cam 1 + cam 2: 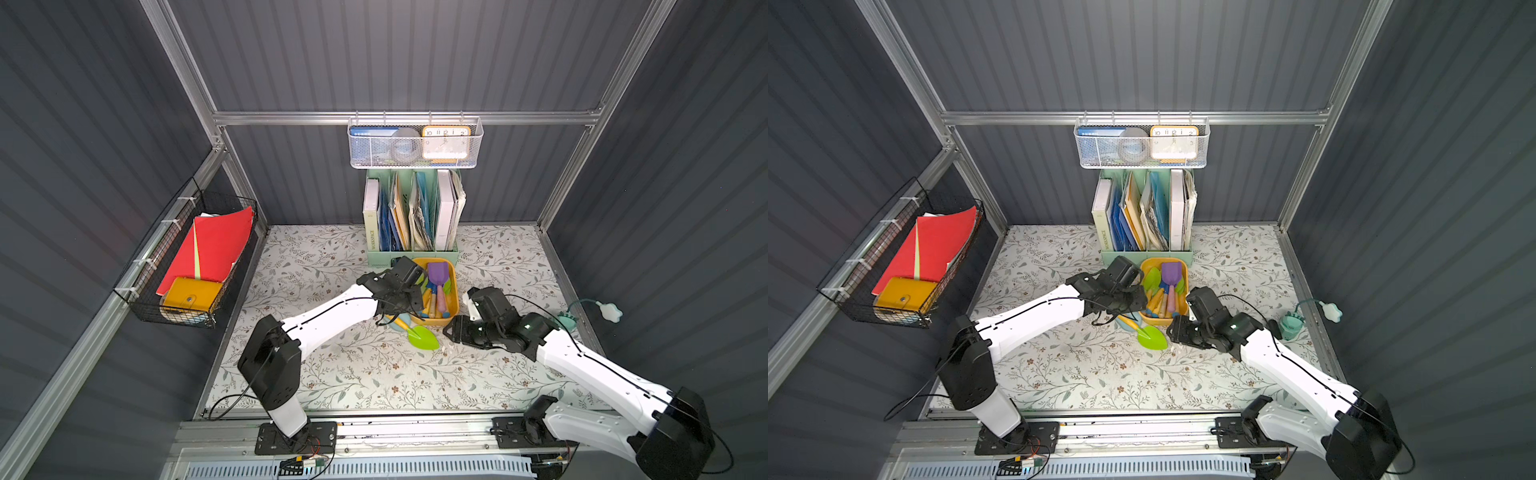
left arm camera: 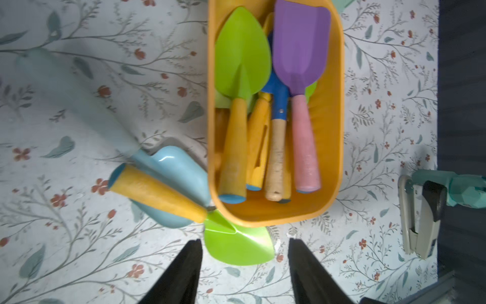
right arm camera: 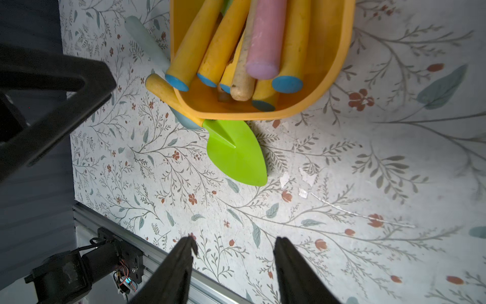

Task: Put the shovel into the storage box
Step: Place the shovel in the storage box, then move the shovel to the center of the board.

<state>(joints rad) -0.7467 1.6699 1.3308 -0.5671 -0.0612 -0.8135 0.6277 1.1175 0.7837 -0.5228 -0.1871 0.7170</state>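
You have bright light from above on the floral tabletop (image 1: 374, 374), while the grey walls (image 1: 83, 124) are dim; faint soft shadows fall across it; the wide top views splay those walls outward at the edges; in the left wrist view the blue shovel (image 2: 171, 168) glints, its handle blurred.

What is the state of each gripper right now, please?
Left gripper: open, holding nothing.
Right gripper: open, holding nothing.

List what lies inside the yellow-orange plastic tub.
In the yellow-orange tub: a green-bladed shovel, a purple pink-handled scoop, a blue wooden-handled shovel. Yellow handles lie underneath, blades covered.
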